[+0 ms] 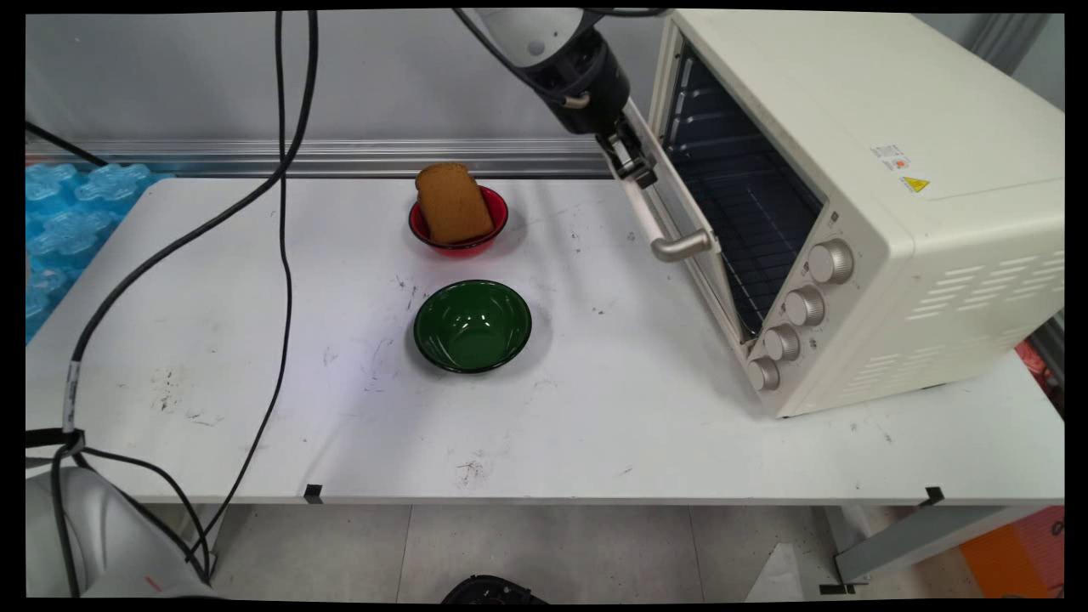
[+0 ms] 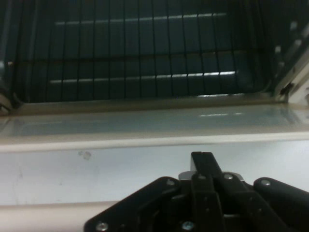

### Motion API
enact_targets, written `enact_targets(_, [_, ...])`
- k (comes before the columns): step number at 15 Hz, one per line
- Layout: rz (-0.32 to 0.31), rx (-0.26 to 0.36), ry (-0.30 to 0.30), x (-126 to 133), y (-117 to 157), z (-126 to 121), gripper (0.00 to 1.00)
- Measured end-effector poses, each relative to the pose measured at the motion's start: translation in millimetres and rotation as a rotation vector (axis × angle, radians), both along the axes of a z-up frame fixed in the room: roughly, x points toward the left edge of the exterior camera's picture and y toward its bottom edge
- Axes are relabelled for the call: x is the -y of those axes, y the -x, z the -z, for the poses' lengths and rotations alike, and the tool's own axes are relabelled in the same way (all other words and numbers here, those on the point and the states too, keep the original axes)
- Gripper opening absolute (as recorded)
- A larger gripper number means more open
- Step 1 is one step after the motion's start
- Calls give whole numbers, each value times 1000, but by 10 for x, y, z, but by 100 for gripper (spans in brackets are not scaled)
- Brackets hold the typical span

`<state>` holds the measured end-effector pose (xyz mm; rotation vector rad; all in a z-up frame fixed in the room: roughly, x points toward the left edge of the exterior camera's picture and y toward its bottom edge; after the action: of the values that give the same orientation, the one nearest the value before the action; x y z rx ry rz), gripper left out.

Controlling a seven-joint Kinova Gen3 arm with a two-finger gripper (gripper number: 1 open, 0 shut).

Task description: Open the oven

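My black gripper (image 1: 636, 166) is at the far end of the cream toaster oven's (image 1: 892, 212) door (image 1: 680, 212), which stands partly open. Its tip rests against the door's outer face, just by the metal handle (image 1: 680, 246). In the hand view the gripper (image 2: 205, 159) is shut with nothing between its fingers. The door's pale panel (image 2: 96, 169) lies right before it, the handle bar (image 2: 43, 215) runs along the bottom left, and the wire rack (image 2: 145, 48) shows inside the dark oven.
A red bowl (image 1: 421, 228) holding a slice of brown bread (image 1: 452, 202) stands at the table's back middle. A dark green bowl (image 1: 473, 325) sits in front of it. Black cables (image 1: 280, 255) hang across the left side. Blue moulded plastic (image 1: 68, 212) lies beyond the left edge.
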<state>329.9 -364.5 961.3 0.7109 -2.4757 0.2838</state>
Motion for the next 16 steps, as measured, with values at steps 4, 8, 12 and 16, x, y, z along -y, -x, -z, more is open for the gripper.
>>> enact_targets(4, [-7, 14, 3, -18, -76, 79, 0])
enact_targets(8, [-16, 33, 1, -60, -181, 168, 0])
enact_targets(12, [-22, 50, -3, -122, -288, 264, 0])
enact_targets(16, [-25, 59, -6, -179, -374, 352, 0])
